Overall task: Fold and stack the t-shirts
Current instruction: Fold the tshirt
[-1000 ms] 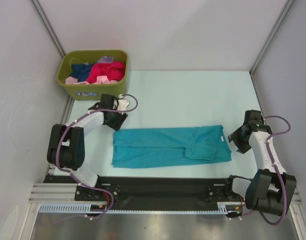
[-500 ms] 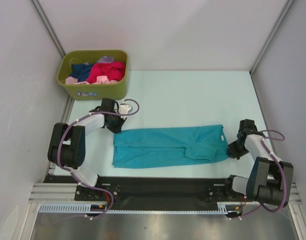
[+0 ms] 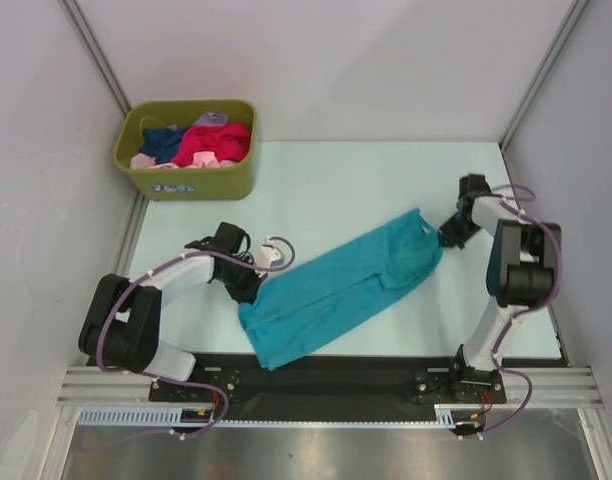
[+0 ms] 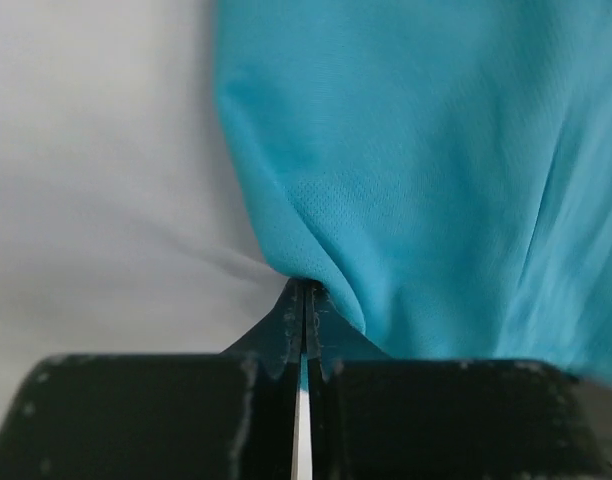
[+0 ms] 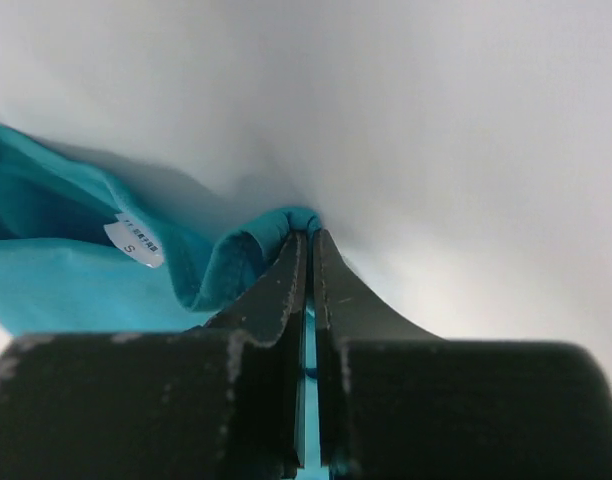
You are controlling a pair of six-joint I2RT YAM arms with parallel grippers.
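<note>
Both claws have just snapped shut on the teal t-shirt [image 3: 341, 290]: left gripper [image 3: 258, 284] pinching its hem end, right gripper [image 3: 444, 238] its collar end. The shirt, formerly straight, now lies slanted, in front and right of the olive bin [image 3: 201, 184]. Likely being repositioned for another fold.

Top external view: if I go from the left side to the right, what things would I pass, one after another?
olive-green bin → left pincer, shut on one end of the shirt → teal t-shirt, stretched slantwise → right pincer, shut on its other end.
</note>
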